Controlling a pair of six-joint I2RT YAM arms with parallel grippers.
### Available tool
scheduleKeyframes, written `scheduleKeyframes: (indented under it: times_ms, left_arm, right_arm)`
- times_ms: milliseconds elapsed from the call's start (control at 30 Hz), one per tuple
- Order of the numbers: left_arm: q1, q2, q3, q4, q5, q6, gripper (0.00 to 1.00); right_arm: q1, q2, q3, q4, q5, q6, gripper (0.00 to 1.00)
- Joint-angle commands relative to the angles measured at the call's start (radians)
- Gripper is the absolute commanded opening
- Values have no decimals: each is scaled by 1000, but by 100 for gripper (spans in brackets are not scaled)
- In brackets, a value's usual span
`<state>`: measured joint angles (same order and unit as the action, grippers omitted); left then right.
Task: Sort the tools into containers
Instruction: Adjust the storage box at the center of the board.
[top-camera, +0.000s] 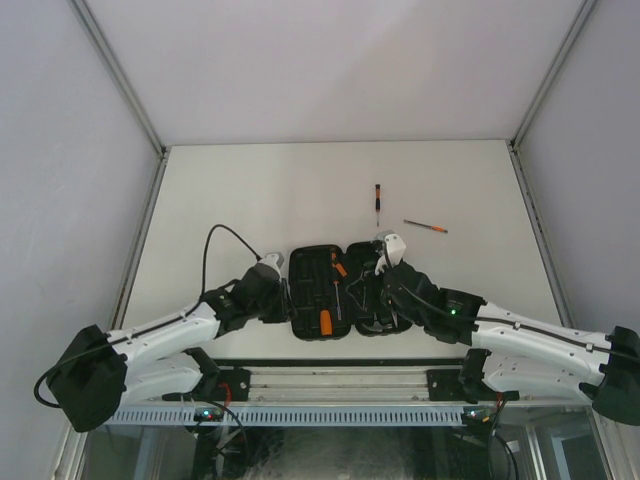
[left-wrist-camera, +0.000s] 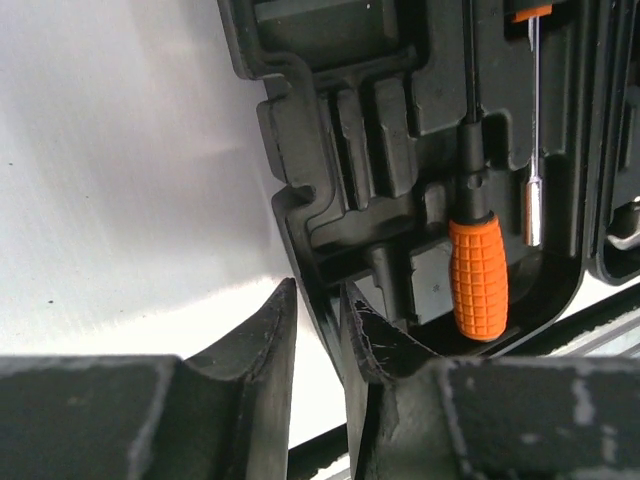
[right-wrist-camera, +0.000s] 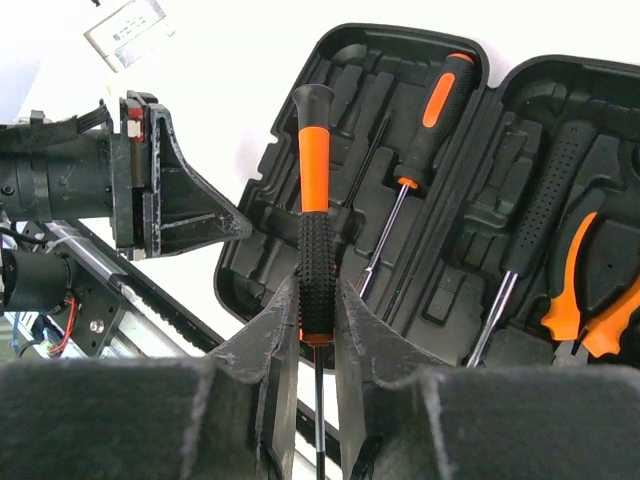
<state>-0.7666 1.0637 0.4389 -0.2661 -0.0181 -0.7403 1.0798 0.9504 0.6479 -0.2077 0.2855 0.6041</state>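
The black case (top-camera: 305, 262) lies open near the table's front edge. My left gripper (top-camera: 284, 292) is closing on its left rim (left-wrist-camera: 300, 250), one finger outside the wall and one inside (left-wrist-camera: 318, 300). My right gripper (right-wrist-camera: 317, 290) is shut on a black-and-orange-handled screwdriver (right-wrist-camera: 313, 150), held above the case. Slotted in the case are an orange-handled screwdriver (left-wrist-camera: 478, 275), another screwdriver (right-wrist-camera: 440, 100), a black-handled hammer (right-wrist-camera: 545, 200) and orange pliers (right-wrist-camera: 590, 290). Two more screwdrivers (top-camera: 377, 202) (top-camera: 425, 226) lie on the table behind the case.
White walls with metal posts (top-camera: 120, 85) close in the table at the back and sides. A metal rail (top-camera: 340, 378) runs along the front edge between the arm bases. A black cable (top-camera: 215, 245) loops over the left arm.
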Motion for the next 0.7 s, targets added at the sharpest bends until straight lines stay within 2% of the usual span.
scheduleKeyframes:
  times_ms: [0, 400, 667]
  left_arm:
    - [-3, 22, 21, 38, -45, -42, 25]
    - [-3, -1, -54, 85, -114, -235, 3]
    - [2, -63, -84, 44, -190, -315, 0]
  right_arm:
    - [14, -1, 11, 50, 10, 29, 0]
    - [26, -4, 10, 28, 70, 88, 0]
    - [26, -7, 10, 16, 102, 105, 0]
